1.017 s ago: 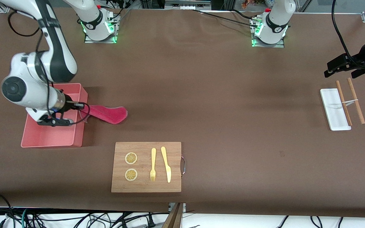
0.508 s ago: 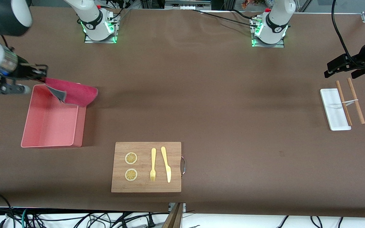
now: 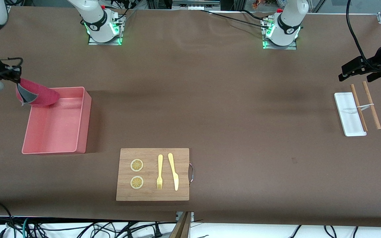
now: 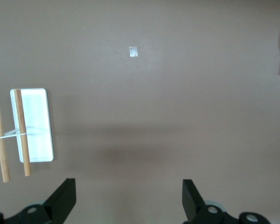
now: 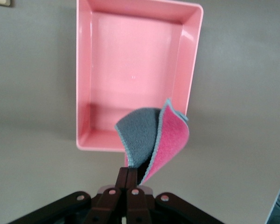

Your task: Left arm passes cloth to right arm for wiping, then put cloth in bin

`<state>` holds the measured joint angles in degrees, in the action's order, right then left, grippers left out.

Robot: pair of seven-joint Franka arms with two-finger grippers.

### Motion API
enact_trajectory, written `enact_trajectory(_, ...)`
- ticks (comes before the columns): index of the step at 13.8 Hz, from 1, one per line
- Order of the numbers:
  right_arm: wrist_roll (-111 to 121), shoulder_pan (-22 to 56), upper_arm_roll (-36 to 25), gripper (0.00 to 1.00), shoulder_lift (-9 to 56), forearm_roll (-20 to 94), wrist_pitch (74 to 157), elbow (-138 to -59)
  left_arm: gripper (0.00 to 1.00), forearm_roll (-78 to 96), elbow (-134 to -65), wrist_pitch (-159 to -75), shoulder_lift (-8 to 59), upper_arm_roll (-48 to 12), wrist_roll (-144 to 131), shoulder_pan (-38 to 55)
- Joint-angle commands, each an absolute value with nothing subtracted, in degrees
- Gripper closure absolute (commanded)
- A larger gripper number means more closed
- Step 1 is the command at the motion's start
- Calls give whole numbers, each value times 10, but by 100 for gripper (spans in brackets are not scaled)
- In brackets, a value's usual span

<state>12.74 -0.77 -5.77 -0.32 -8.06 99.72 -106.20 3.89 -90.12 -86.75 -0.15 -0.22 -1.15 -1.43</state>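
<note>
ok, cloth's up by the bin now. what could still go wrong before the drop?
1. The right gripper, jaws shut on one edge of the cloth, hangs it over the bin's edge at the end farther from the front camera, not its middle. Released here, it may drape over the rim or land outside.
2. The dangling cloth could snag the wall as the arm moves inward.
The left gripper waits open high over bare table, to one side of the white tray.

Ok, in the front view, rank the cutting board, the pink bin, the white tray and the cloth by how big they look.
1. Bin and cutting board: look alike, no ranking.
2. White tray.
3. Cloth, though it hangs folded from the right gripper.
</note>
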Motion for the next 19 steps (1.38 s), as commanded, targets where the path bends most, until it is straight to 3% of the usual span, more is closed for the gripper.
enact_trajectory(1, 127, -11, -53, 100, 40, -85, 1033, -1054, 0, 35, -907, -875, -8, -8, -6, -21)
enact_trajectory(7, 50, -10, -48, 100, 82, -77, 1082, -1061, 0, 35, -905, -875, -4, -8, -6, -21)
enact_trajectory(8, 50, -10, -47, 60, 82, -73, 1084, -1062, 0, 34, -905, -875, -4, -8, -6, -21)
enact_trajectory(9, 58, -10, -47, 1, 82, -57, 1084, -1062, 0, 34, -905, -875, -4, -8, -6, -21)
enact_trajectory(13, 64, -10, -47, 0, 50, -46, 1074, -1061, 0, 34, -905, -875, -3, -8, -6, -21)
enact_trajectory(19, 10, -10, 2, 0, -21, -43, 1007, -1057, 0, 34, -906, -870, -4, -9, -2, -21)
